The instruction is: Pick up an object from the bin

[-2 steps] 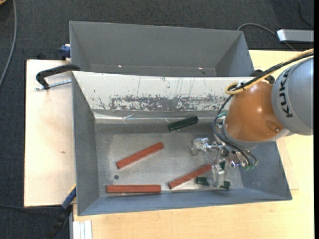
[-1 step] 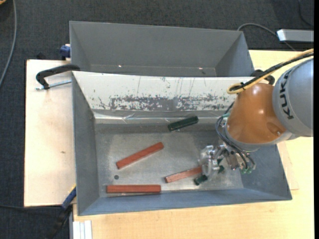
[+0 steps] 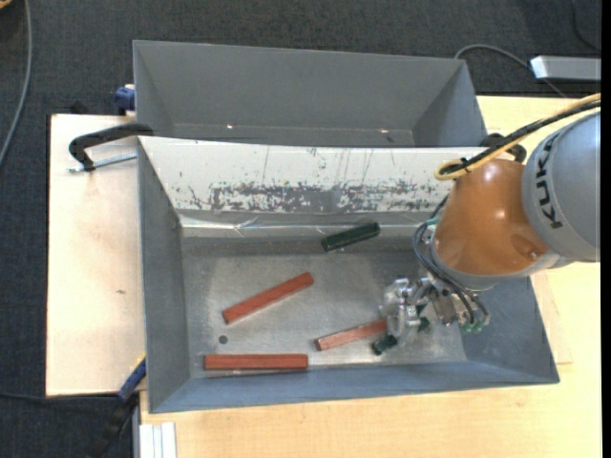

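Observation:
My gripper (image 3: 405, 309) is low in the right part of the bin, just above the floor. Right below it lies a short red-brown stick (image 3: 347, 337), whose right end reaches the gripper. A small dark green piece (image 3: 385, 344) sits at that end of the stick, touching or almost touching the gripper. The view does not show whether either one is held.
A longer red-brown stick (image 3: 268, 298) lies slanted in the middle of the floor. Another red-brown stick (image 3: 256, 361) lies flat along the front wall at the left. A dark green cylinder (image 3: 350, 238) rests at the foot of the back wall. The arm's orange cover hangs over the bin's right side.

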